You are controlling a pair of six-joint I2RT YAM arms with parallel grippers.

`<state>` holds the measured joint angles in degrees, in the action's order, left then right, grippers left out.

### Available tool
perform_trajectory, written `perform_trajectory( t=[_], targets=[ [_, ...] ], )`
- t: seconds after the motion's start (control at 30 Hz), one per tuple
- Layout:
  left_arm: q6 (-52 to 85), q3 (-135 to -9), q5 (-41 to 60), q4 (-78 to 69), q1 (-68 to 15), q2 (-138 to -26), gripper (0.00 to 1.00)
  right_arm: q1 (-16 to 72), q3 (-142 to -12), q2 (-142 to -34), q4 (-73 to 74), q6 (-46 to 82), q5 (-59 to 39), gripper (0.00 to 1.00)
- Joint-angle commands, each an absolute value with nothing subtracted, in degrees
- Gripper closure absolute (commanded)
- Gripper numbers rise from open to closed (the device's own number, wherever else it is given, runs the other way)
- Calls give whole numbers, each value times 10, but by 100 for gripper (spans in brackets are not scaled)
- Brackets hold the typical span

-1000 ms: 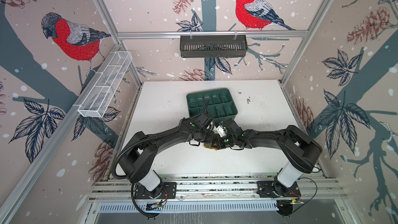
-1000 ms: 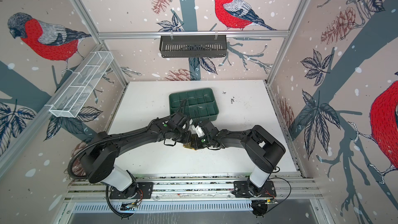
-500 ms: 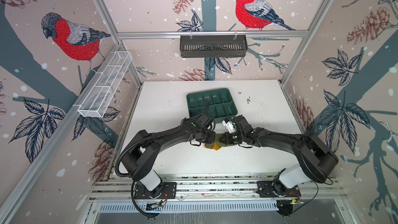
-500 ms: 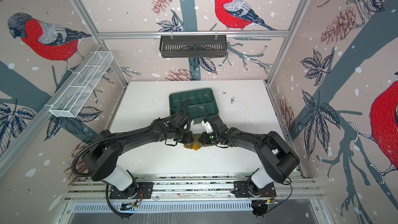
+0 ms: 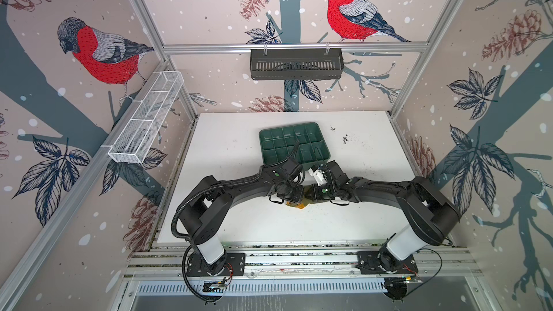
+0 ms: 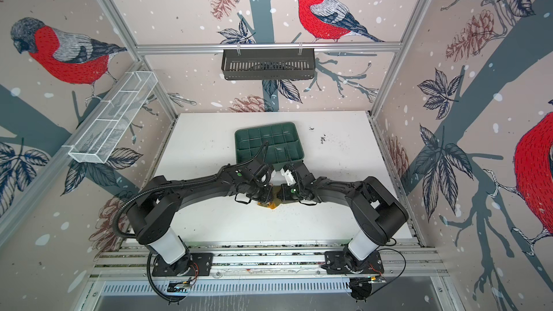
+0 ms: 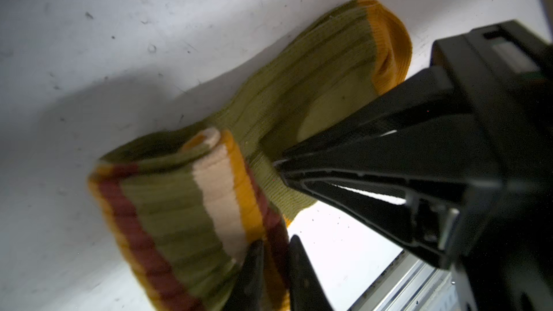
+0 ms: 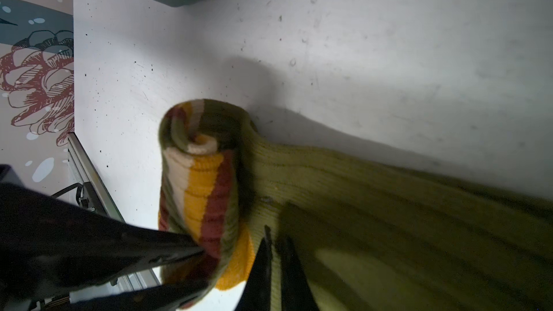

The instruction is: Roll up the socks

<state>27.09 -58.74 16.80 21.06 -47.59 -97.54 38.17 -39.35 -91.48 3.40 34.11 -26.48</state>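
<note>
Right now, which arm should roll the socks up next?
Left, probably: the left gripper is shut on the rolled striped cuff of the socks, while the right gripper only pinches the flat green part beside the roll.

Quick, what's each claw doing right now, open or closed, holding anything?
Left claw: closed on the rolled cuff end of the socks.
Right claw: closed, pinching the socks' flat green part.

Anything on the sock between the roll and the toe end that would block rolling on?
Only the right gripper: its shut tips rest on the flat socks right beside the roll. Nothing else lies on that stretch. The left gripper pinches the roll's striped edge.
</note>
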Motion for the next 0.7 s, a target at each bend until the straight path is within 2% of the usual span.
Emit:
perform_trajectory(
  t=[0.0,0.67],
  targets=[
    [269,-588,183,198,-477,-984,80,378,-398,-902,47,335,-260,88],
    [282,-559,194,145,-477,-985,79,378,-412,-896,75,337,-330,88]
  ],
)
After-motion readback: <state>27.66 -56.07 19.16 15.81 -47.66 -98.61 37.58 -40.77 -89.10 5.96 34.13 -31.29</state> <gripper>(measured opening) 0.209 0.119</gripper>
